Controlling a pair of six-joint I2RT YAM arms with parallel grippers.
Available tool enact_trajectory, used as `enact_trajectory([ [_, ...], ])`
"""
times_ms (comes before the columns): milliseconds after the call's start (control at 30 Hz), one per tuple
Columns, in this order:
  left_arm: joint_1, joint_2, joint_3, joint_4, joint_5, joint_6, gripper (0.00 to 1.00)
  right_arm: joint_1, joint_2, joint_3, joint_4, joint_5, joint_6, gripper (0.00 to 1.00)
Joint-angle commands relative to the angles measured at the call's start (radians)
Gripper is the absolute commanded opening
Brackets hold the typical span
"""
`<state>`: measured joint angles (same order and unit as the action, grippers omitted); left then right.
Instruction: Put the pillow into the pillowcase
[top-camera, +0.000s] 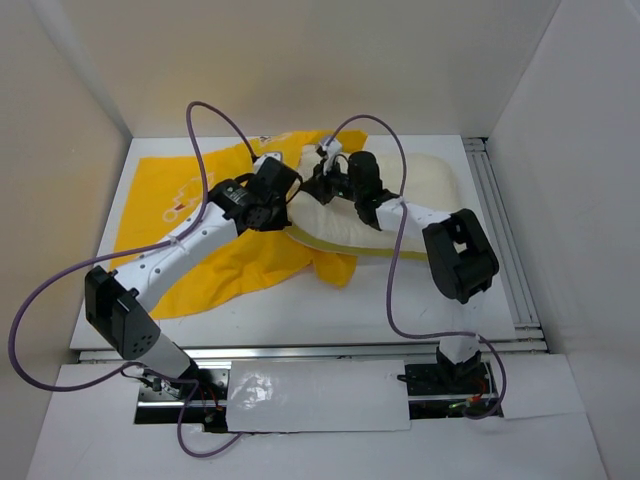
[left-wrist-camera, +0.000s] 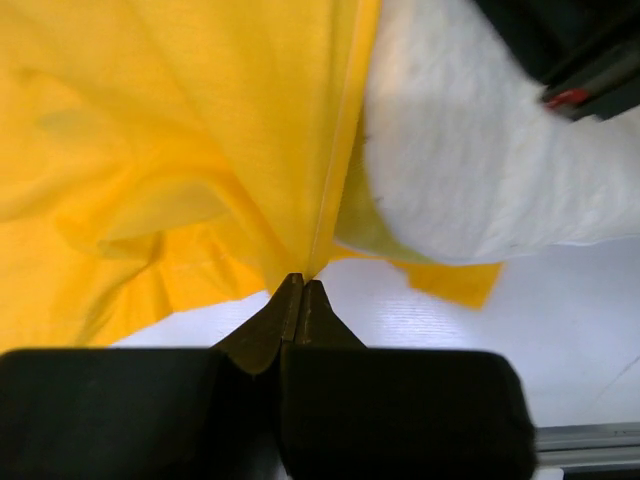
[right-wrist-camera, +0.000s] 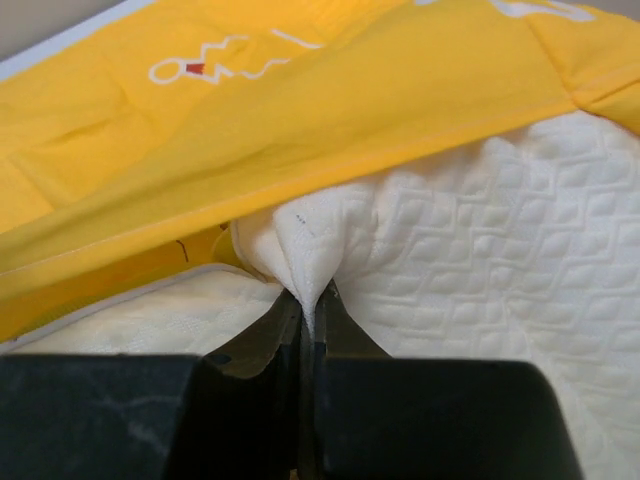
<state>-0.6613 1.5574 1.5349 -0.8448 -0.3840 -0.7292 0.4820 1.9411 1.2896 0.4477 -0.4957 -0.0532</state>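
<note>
Left tool (left-wrist-camera: 300, 292) clamped on pillowcase (left-wrist-camera: 170, 150) hem, right tool (right-wrist-camera: 312, 305) pinching pillow (right-wrist-camera: 470, 260) fabric, pillow along far edge of surface (top-camera: 300, 318). Your thin pinch may slip; opening sags, pillow bunches outside.

The pillowcase (right-wrist-camera: 300, 110) is thin, smooth, matt cloth; the pillow (right-wrist-camera: 480, 260) quilted, textured fabric; the table (left-wrist-camera: 420, 330) smooth, faintly glossy, perhaps plastic.

left arm (top-camera: 175, 248) stretched forward-right | left gripper (left-wrist-camera: 300, 292) jaws pinched on pillowcase (left-wrist-camera: 180, 150) hem | right arm (top-camera: 458, 252) elbow bent, forearm angled left | right gripper (right-wrist-camera: 308, 300) jaws pinched on pillow (right-wrist-camera: 480, 260) fold | wrists close together
</note>
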Motion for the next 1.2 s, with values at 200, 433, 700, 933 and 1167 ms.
enact_trajectory([
  [200, -0.015, -0.036, -0.044, 0.025, 0.138, 0.063, 0.00, 0.010, 0.008, 0.057, 0.324, 0.221, 0.211, 0.00],
  [433, -0.069, 0.018, 0.060, 0.122, 0.284, 0.097, 0.00, 0.127, 0.076, 0.039, 0.338, 0.445, 0.299, 0.00],
  [700, -0.058, 0.096, 0.171, 0.101, 0.284, 0.122, 0.00, 0.127, -0.152, -0.289, 0.370, 0.275, 0.308, 0.46],
  [933, -0.040, 0.043, 0.096, 0.050, 0.234, 0.062, 0.96, -0.009, -0.441, -0.310, -0.045, 0.332, 0.230, 1.00],
  [1167, 0.119, 0.064, 0.164, 0.040, 0.177, 0.099, 1.00, -0.164, -0.461, -0.231, -0.239, 0.267, 0.124, 1.00],
])
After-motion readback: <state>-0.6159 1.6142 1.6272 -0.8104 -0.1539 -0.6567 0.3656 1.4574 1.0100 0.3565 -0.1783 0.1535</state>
